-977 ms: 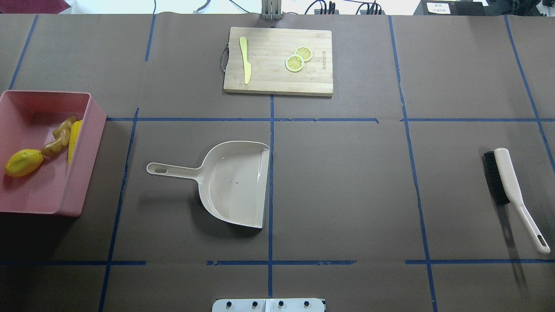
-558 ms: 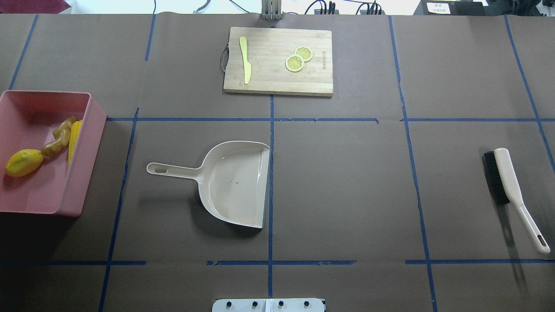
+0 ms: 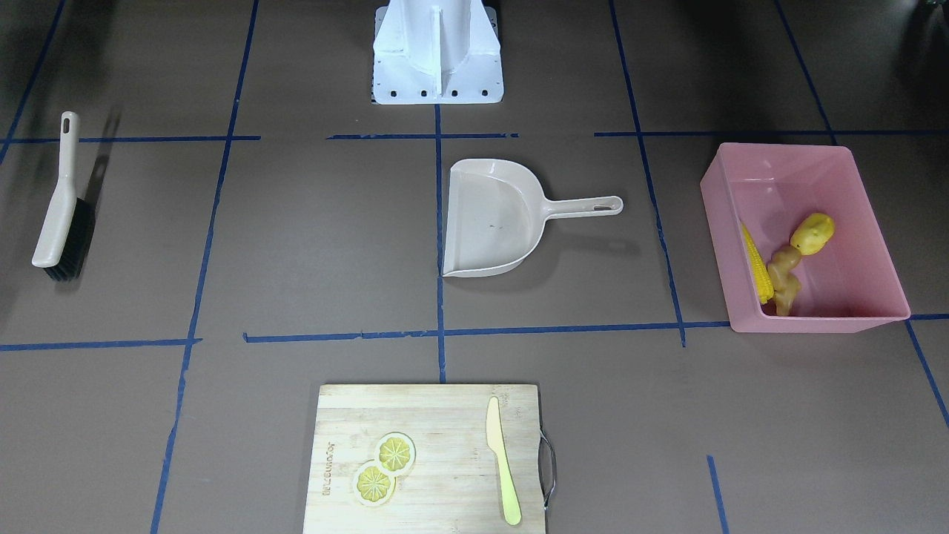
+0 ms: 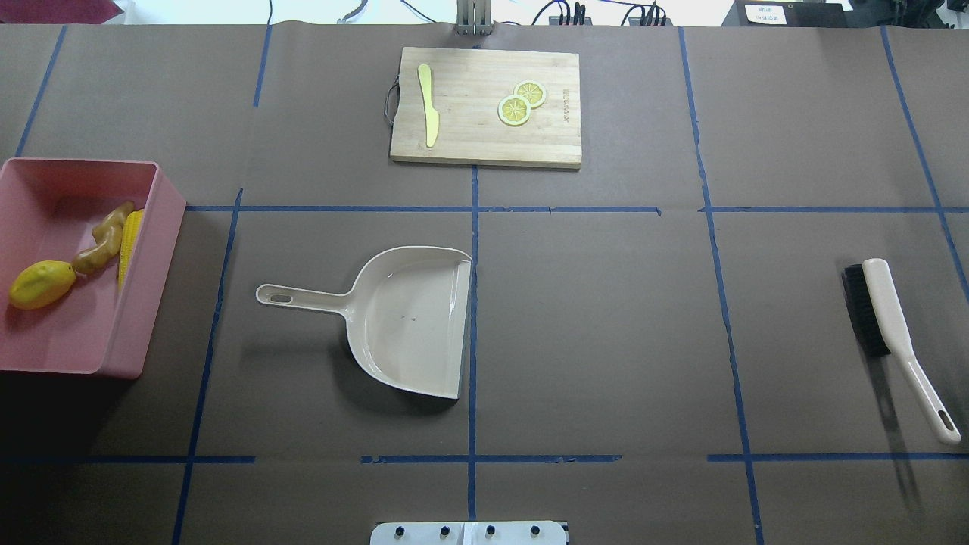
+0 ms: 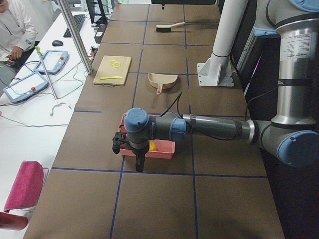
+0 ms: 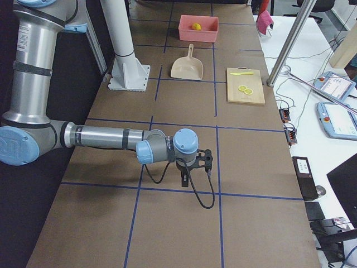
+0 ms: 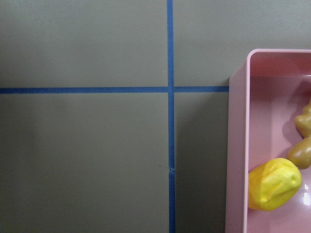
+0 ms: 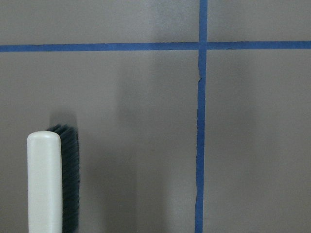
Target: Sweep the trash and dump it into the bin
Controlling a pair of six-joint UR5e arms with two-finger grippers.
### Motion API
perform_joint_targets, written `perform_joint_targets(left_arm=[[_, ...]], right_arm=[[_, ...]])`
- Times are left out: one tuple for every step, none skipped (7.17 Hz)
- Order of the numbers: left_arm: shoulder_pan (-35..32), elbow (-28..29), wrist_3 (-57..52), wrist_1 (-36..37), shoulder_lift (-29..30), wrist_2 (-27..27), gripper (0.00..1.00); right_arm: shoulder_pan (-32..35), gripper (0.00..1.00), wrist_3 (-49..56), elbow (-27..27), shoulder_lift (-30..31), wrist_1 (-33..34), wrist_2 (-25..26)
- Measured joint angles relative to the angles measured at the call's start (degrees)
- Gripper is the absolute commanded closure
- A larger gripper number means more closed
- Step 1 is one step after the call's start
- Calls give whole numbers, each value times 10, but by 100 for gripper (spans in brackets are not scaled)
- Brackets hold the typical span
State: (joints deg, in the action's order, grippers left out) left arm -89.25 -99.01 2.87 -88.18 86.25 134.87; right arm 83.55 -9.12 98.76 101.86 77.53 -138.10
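Note:
The pink bin (image 4: 170, 198) stands at the table's left end. In it lie the yellow corn cob (image 4: 130, 235), the tan ginger root (image 4: 102, 241) and the lumpy yellow potato-like piece (image 4: 42, 284). The left wrist view shows the bin's wall (image 7: 238, 145) with the potato piece (image 7: 273, 184) inside. My left gripper (image 5: 118, 142) hangs above the table just outside the bin's end; it shows only in the exterior left view and I cannot tell its state. My right gripper (image 6: 207, 159) shows in the exterior right view and, barely, at the top edge of the exterior left view; I cannot tell its state.
An empty beige dustpan (image 4: 409, 318) lies mid-table, handle pointing toward the bin. A beige brush with black bristles (image 4: 886, 318) lies at the right end, below my right wrist (image 8: 46, 184). A wooden cutting board (image 4: 484, 106) with lemon slices and a knife sits at the far edge.

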Motion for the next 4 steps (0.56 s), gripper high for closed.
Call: perform_joint_targets(left_arm=[[5, -1, -1, -1, 2, -1, 0], [12, 5, -2, -3, 5, -2, 0], [20, 13, -2, -4, 7, -3, 0], [27, 19, -2, -4, 10, -3, 0]], right_arm=[[7, 0, 26, 0, 1, 10, 2], [13, 0, 42, -2, 2, 15, 5], [15, 0, 49, -3, 4, 16, 6], [16, 0, 51, -3, 4, 16, 6]])
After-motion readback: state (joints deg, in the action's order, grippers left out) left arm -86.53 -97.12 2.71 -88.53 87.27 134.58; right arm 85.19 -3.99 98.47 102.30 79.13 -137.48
